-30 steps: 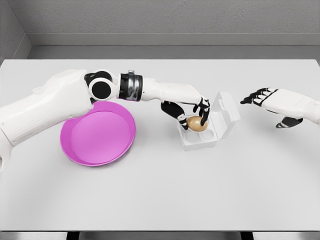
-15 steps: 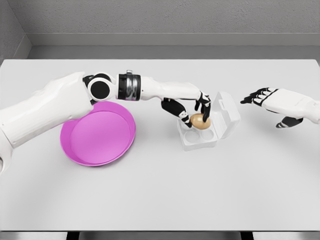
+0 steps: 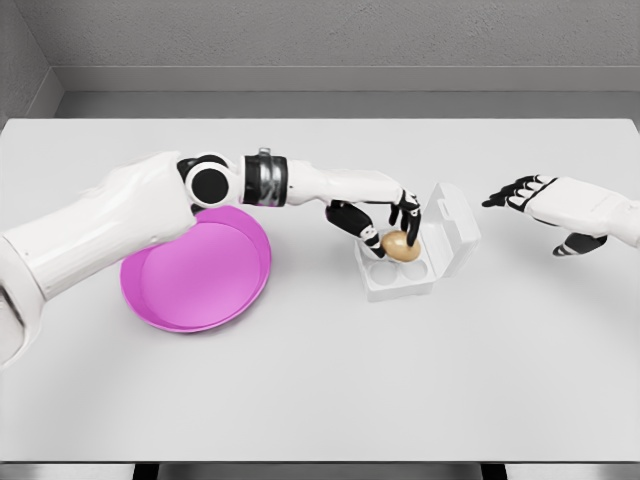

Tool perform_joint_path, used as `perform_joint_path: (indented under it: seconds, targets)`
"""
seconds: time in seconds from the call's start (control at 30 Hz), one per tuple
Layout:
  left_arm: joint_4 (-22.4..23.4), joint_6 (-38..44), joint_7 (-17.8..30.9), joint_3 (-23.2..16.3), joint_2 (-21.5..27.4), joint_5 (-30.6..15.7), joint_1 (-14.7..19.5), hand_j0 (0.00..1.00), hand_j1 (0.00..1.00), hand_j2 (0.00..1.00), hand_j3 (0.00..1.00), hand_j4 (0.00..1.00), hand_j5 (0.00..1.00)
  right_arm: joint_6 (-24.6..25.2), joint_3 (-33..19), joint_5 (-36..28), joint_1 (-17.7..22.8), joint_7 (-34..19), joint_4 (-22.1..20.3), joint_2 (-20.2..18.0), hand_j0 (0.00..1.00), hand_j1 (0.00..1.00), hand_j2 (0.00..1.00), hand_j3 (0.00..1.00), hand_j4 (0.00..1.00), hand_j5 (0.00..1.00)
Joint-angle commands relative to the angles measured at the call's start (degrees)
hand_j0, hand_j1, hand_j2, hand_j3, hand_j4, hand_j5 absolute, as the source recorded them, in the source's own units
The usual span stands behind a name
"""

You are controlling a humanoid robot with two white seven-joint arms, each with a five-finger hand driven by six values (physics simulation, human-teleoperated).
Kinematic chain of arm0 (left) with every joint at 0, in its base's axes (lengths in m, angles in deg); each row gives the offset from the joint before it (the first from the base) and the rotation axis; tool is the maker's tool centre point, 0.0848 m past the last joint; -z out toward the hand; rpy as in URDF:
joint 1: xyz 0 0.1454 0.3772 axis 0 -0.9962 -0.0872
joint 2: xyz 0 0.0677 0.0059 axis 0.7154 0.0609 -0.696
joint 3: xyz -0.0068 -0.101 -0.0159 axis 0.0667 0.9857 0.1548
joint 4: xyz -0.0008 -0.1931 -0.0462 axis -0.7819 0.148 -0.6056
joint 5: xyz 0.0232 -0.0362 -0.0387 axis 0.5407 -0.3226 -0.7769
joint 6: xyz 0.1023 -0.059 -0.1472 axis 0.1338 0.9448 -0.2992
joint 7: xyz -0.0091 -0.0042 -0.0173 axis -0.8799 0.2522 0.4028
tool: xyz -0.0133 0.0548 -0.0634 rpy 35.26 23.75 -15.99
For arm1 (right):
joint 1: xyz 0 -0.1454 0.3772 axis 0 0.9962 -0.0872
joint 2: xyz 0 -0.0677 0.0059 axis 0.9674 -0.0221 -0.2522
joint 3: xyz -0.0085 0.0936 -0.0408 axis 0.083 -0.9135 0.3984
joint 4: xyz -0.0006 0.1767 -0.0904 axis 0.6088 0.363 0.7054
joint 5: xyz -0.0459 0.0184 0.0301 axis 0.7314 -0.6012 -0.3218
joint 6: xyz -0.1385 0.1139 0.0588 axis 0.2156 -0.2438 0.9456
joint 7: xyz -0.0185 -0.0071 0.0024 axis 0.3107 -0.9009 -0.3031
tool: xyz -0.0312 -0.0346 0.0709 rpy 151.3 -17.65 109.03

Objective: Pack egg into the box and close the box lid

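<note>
the left hand (image 3: 385,222) sits just right of the frame's centre, its white arm sweeping in from the lower left edge across the far rim of the pink bowl (image 3: 197,266). its dark fingers (image 3: 410,213) curl down around the egg (image 3: 400,246) — thumb side on the left, fingertips on the upper right — so the hand is closed on the brown egg rather than spread. the egg rests in the back right cup of the white box (image 3: 400,272), which stands just right of centre on the pale table (image 3: 320,380); whether the egg has fully settled in the cup cannot be told. the box lid (image 3: 453,224) is open, tilted up and back toward the right, hinged along the box's right side. the front cups show bare.

the right hand (image 3: 545,208) hovers at the right edge of the frame, well apart from the box, at about the lid's height — fingers loosely extended toward the left and holding nothing. the pink bowl lies left of centre, apart from the box, with nothing visible inside it
</note>
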Motion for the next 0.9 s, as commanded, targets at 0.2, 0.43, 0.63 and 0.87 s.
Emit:
perform_joint_path:
  seconds: [0.2, 0.43, 0.63, 0.87]
  targets:
    - [1.8, 0.1, -0.1, 0.5, -0.6, -0.4, -0.2, 0.43, 0.43, 0.43, 0.43, 0.43, 0.43, 0.2, 0.1, -0.3, -0.4, 0.0, 0.2, -0.1, 1.0, 1.0, 1.0, 1.0, 1.0, 1.0]
    - [2.3, 0.1, 0.0, 1.4, -0.6, -0.9, -1.2, 0.43, 0.43, 0.43, 0.43, 0.43, 0.43, 0.2, 0.1, -0.3, -0.4, 0.0, 0.7, -0.1, 1.0, 1.0, 1.0, 1.0, 1.0, 1.0]
    - [2.2, 0.1, 0.2, 1.6, -0.7, -0.9, -1.6, 0.43, 0.43, 0.43, 0.43, 0.43, 0.43, 0.2, 0.0, -0.3, -0.4, 0.0, 0.7, -0.1, 1.0, 1.0, 1.0, 1.0, 1.0, 1.0]
    - [2.6, 0.1, 0.1, 1.9, -1.5, -0.9, -2.0, 0.44, 0.44, 0.44, 0.44, 0.44, 0.44, 0.2, 0.1, -0.3, -0.4, 0.0, 0.7, 0.0, 1.0, 1.0, 1.0, 1.0, 1.0, 1.0]
